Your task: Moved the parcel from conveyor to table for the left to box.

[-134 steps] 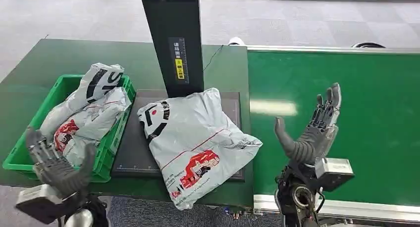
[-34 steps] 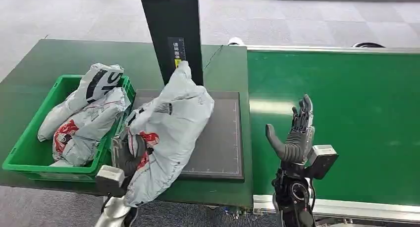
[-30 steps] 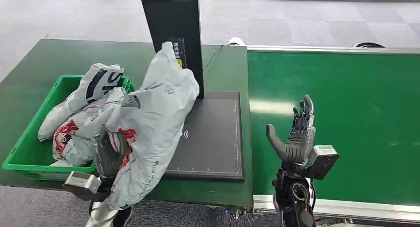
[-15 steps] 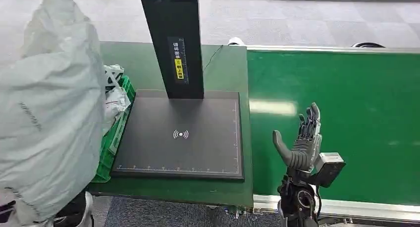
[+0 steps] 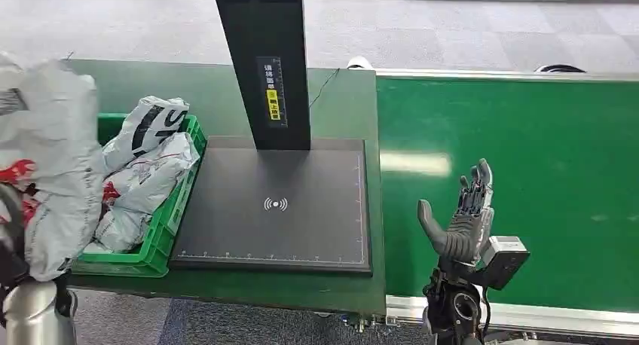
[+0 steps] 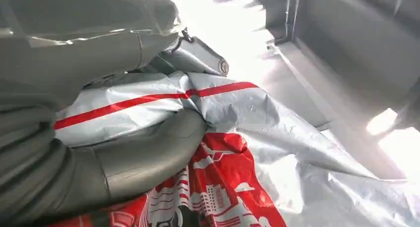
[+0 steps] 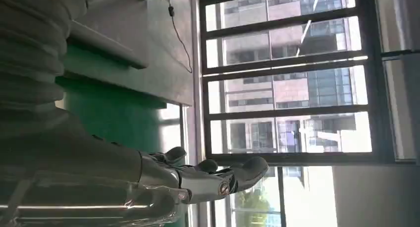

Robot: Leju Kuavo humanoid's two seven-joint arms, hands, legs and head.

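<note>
Left hand (image 6: 99, 152): thick grey thumb and fingers (image 6: 148, 152) clamped around the grey parcel (image 5: 49, 164), pressed into its crinkled plastic beside the red stripe and red print. Parcel held up off the table at the far left of the head view, hanging over the near-left corner of the green crate (image 5: 162, 236) and covering that part of it. Inside the crate, two more grey mailer bags (image 5: 147, 172), one leaning on the other against the wall nearest the scanner pad. Right of the crate, touching it, the black scanner pad (image 5: 301, 217) flat on the dark green table (image 5: 347, 111), with the black post (image 5: 264, 59) standing at its far edge. Right hand (image 5: 463, 221): fingers spread and pointing upward, thumb out to the side, gripping nothing, raised above the near edge of the green conveyor belt (image 5: 542, 179).
</note>
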